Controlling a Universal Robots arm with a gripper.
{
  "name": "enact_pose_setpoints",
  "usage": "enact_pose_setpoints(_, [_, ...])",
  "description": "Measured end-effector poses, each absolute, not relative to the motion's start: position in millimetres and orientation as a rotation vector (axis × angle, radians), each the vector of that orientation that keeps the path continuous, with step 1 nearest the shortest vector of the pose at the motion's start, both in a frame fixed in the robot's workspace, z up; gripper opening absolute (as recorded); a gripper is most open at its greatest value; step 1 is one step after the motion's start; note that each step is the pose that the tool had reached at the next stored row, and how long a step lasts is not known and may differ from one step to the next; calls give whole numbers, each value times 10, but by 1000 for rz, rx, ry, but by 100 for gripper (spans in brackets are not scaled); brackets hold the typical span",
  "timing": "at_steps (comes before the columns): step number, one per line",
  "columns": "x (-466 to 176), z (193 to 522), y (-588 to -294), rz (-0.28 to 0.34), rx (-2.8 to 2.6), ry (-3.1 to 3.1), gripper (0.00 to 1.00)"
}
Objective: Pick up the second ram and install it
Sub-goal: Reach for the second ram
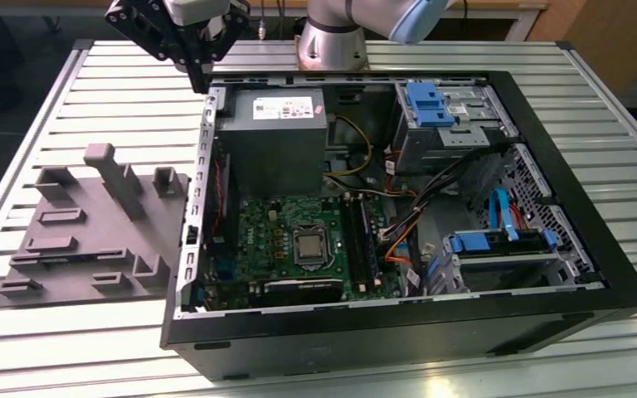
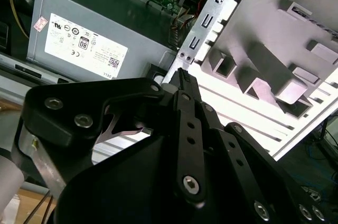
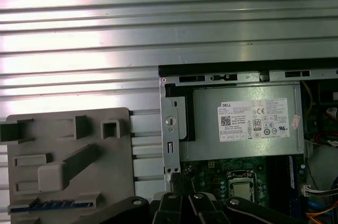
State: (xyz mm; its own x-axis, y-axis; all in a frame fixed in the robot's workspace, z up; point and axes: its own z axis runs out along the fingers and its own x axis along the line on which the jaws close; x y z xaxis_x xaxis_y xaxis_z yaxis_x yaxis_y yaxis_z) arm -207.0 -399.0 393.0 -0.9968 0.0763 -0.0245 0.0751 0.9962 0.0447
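Observation:
In the exterior view my gripper hangs shut over the far corner of the open computer case, on the exterior view's left, and holds nothing. Both wrist views show its black fingers pressed together above the case's metal edge, beside the power supply. A long narrow strip with a row of small bluish chips lies in a slot of the grey tray; it looks like the second ram. The green motherboard with its memory slots lies inside the case.
The grey tray with upright posts stands on the slatted metal table, close to the case on the exterior view's left. Blue drive brackets, orange and black cables and the arm's base crowd the far side and the exterior view's right.

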Motion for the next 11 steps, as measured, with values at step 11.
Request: enact_pose_setpoints(11, [-2105,3930,-3989,68,118,3112,11])
